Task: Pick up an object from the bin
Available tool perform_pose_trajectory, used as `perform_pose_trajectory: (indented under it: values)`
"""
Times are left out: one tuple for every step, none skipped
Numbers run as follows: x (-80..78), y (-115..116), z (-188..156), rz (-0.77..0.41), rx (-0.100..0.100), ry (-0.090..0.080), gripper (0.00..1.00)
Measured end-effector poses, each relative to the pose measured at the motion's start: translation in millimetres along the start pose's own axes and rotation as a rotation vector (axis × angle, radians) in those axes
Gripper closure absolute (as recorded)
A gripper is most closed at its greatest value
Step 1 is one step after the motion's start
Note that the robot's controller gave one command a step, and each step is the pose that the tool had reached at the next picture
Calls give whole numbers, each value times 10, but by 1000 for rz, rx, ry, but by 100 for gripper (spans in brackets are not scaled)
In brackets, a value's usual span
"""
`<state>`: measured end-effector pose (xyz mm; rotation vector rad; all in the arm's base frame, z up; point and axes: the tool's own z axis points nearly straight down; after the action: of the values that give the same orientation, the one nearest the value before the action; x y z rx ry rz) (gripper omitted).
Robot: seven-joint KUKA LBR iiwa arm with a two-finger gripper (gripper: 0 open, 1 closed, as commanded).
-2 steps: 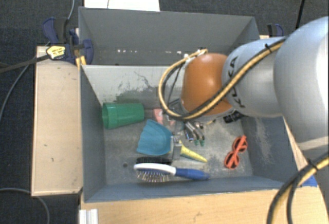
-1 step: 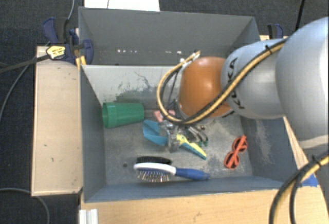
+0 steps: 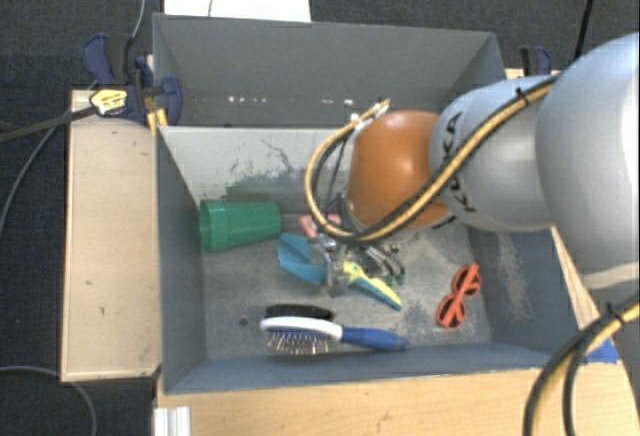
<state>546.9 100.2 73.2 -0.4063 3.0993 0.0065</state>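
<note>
The arm comes in from the right of the frame and bends down into the bin, so that the claw points at the floor near the middle of the frame. This looks like a stance for taking something from above. The orange cover on the wrist and the looped cables hide much of the claw from the camera, and I cannot tell whether it is released or clenched.

Directly under and beside the claw lie a teal plastic piece and a yellow-green piece, touching or overlapping each other. By position, one of these is the likeliest pick, though which one cannot be told. Nothing can be seen grasped.

The things lie loose and flat, as if tumbled in rather than arranged. The green cup rests on its side at the left of the floor, close to the back wall, so it could roll if nudged. The brush, with a white head and blue handle, lies along the front wall at the lower middle, with a dark bristled part just behind it.

Count:
- one green cup
- one teal piece
- one yellow-green piece
- one small pink thing between the cup and the claw
- one orange-red thing like toy glasses, at the lower right
- one brush, possibly two
</note>
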Motion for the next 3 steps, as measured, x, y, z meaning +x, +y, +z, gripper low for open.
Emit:
perform_pose_trajectory:
  values:
    - [31, 10, -426, 4, 0, 13, 100]
    - [-140, -29, -1042, -12, 0, 4, 100]
    - [-168, -35, -1181, -14, 1, 1, 100]
